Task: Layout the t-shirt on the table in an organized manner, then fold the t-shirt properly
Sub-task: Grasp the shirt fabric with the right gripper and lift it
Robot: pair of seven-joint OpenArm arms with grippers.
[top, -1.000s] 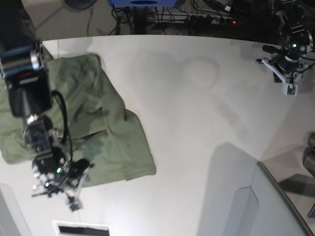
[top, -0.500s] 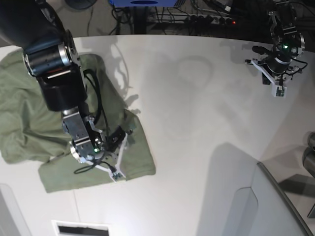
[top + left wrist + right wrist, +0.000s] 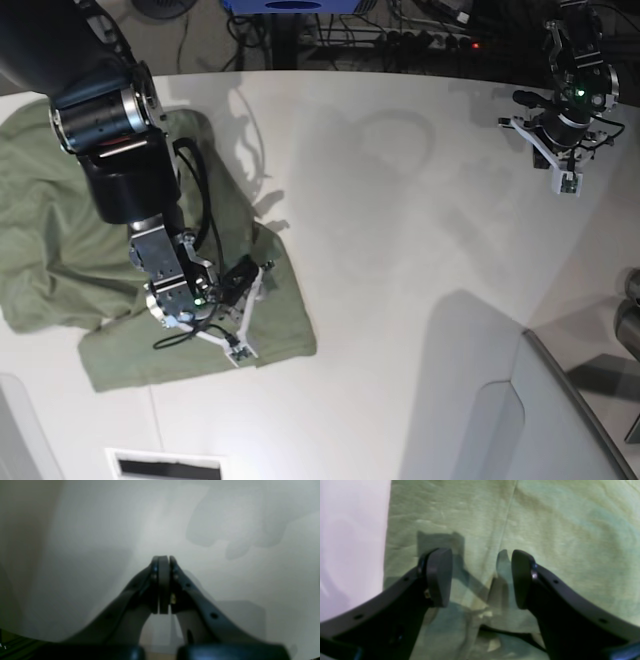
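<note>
Lower than before, right end effector (image 3: 481, 580) hovers spread over the t-shirt (image 3: 545, 530); left end effector (image 3: 163, 585) clenched above the table (image 3: 100, 542).

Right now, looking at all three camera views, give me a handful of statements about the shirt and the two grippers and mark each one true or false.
1. The right gripper is open above the t-shirt. True.
2. The left gripper is clamped on a sleeve. False: it is shut on nothing, over bare table.
3. The t-shirt lies flat and smoothed out. False: in the base view it is bunched and wrinkled, with part folded over itself.
4. The left gripper is far from the t-shirt, on the opposite side of the table. True.
5. The t-shirt is bright red. False: it is olive green.
</note>
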